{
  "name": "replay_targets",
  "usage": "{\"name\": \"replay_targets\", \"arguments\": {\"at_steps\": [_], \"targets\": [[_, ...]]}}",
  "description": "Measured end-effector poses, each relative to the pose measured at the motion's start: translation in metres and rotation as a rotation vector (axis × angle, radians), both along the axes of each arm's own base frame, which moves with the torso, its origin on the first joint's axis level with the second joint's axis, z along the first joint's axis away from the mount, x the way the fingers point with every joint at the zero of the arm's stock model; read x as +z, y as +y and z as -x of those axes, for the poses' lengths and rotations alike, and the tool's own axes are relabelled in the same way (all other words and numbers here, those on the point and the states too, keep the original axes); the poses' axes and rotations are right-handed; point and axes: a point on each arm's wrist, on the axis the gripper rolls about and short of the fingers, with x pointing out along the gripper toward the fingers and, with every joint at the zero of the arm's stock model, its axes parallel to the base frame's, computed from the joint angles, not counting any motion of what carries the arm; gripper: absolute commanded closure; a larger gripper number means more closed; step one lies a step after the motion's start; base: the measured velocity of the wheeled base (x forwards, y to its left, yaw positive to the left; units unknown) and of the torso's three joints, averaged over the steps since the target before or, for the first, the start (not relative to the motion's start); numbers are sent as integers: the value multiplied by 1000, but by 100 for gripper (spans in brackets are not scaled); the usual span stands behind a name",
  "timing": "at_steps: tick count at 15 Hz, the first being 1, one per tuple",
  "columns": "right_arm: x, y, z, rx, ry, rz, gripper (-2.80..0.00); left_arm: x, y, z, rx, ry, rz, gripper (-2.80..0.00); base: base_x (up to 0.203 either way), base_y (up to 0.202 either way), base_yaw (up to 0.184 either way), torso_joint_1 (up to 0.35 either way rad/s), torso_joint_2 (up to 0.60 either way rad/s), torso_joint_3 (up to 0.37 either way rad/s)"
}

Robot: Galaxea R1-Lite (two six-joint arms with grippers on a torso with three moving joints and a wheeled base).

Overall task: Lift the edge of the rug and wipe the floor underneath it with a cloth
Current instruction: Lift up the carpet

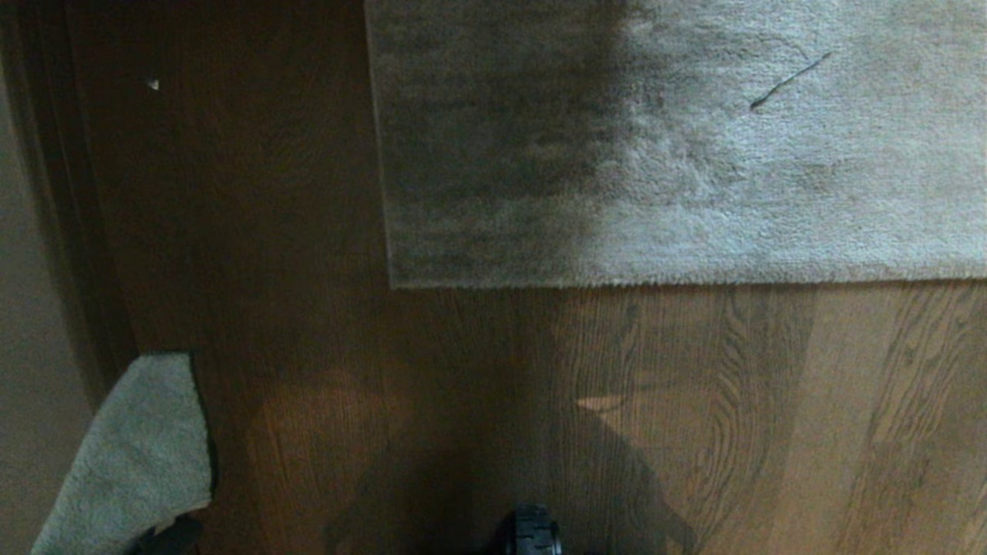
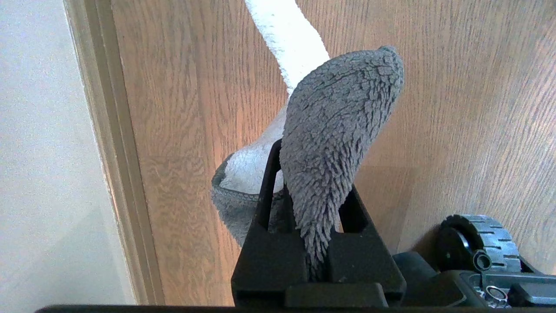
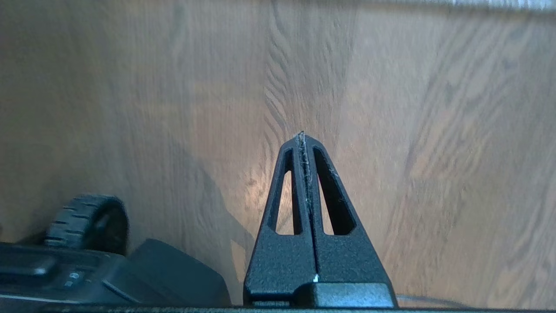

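Left tool (image 2: 310, 191) clamps the cloth (image 2: 334, 143); right tool (image 3: 305, 139) clenched, empty. Risk: the rug edge (image 1: 655, 284) lies flat on the floor (image 1: 463, 401); closed fingers may skate over it.

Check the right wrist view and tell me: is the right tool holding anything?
No. The right tool is shut with its fingers pressed together and nothing between them, above bare floor.

The cloth (image 2: 334, 143) clamped in the matt, grainy black plastic left claw (image 2: 310, 208) is nubby grey terry, the rug edge (image 1: 678, 281) ahead is plush pale pile, and the floor (image 3: 434, 130) below is smooth, slightly glossy wood-grain plank.
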Motion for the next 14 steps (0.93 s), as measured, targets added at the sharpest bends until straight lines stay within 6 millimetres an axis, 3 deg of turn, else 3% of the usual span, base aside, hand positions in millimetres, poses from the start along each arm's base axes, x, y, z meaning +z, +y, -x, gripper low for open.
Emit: {"name": "replay_targets", "arguments": {"at_steps": [7,11,14], "targets": [[67,2,-15,88,28,14,0,0,0,0,0,0,0,0,0,0,0,0,0,0],[99,3,-48,149,62,20,0,0,0,0,0,0,0,0,0,0,0,0,0,0],[106,5,-79,243,121,11,0,0,0,0,0,0,0,0,0,0,0,0,0,0]]}}
